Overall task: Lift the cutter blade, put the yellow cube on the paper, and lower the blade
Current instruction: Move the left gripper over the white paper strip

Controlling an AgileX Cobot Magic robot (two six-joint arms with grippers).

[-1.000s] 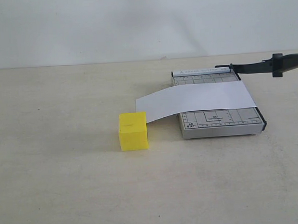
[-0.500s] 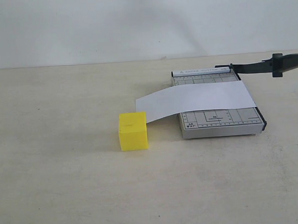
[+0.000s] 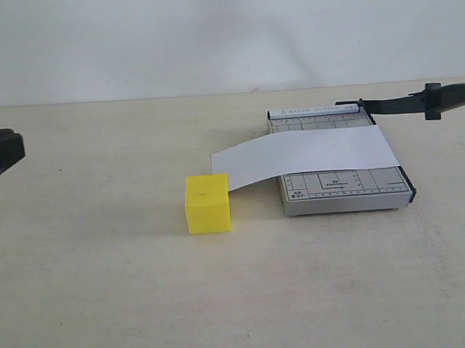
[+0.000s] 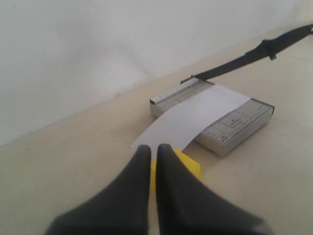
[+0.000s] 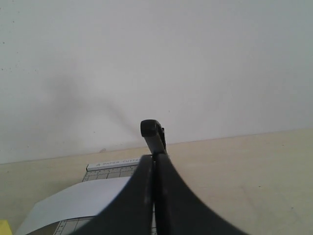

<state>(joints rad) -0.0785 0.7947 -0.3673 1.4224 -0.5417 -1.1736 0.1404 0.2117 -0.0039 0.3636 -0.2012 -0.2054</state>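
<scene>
The left gripper (image 4: 152, 152) has its two fingers (image 4: 168, 169) almost shut, with only a thin slit between them, and it holds nothing. The yellow cube (image 4: 190, 168) peeks out just past the tips, so it lies straight ahead.

In the outside view this gripper sits at the left edge, well apart from the cube at lower middle. I think it is the nearer arm.

The paper (image 3: 305, 153) lies across the trimmer base (image 3: 343, 191), right of the cube. The cutter blade (image 3: 404, 103) is up, at the upper right. The right gripper (image 5: 154, 159) is squeezed shut by the blade's handle, but I cannot tell if they touch.
</scene>
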